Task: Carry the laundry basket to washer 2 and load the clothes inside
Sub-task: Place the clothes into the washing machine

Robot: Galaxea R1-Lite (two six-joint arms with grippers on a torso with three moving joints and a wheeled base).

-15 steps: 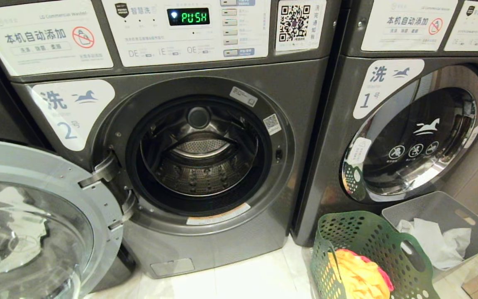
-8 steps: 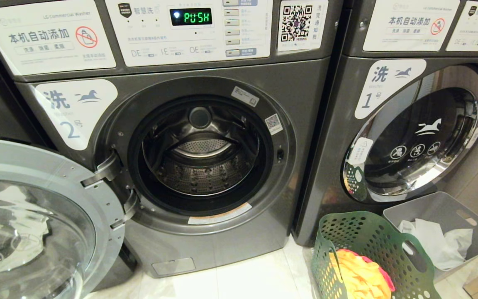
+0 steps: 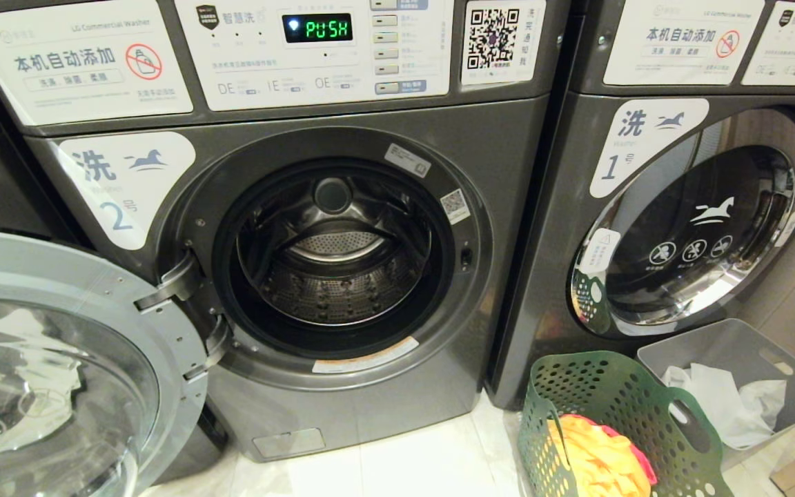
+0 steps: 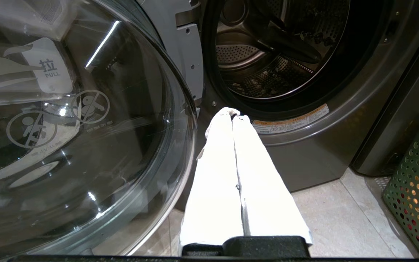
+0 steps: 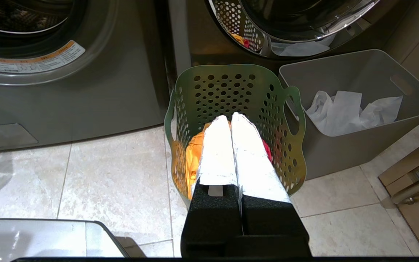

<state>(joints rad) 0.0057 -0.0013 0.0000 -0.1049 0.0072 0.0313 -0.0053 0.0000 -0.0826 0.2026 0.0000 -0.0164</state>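
Sitting on the tiled floor (image 5: 115,171), right below the right gripper (image 5: 230,117): basket (image 5: 231,91), dark green, holed walls, upright. Holding clothes (image 5: 193,153) inside, yellow on top with a pink-red edge showing beside the white fingers (image 5: 216,153). Pressing together, those fingers, with no gap between them and nothing gripped; hanging above the basket's mouth, apart from the fabric as far as can be told.

Standing just beyond the basket from that gripper, touching or nearly touching its far wall: washer 1 (image 3: 549,241), door shut, chrome rim mirroring the basket. Resting just beside the basket on the gripper's outer side: grey bin (image 5: 362,72) with white crumpled material (image 5: 344,112) in it.

Standing ahead of the left gripper (image 4: 232,113): washer 2 (image 3: 370,400), drum (image 3: 332,255) gaping and bare, display reading "PUSH". Swinging wide on the outer side of that gripper, close alongside it: door (image 4: 78,127), glass bowl facing the camera. Closing tight too, the left fingers (image 4: 216,174), empty, pointing at the lower rim of the drum opening, hanging above the floor. Lying off to the inner side of the left gripper, well apart: the basket.
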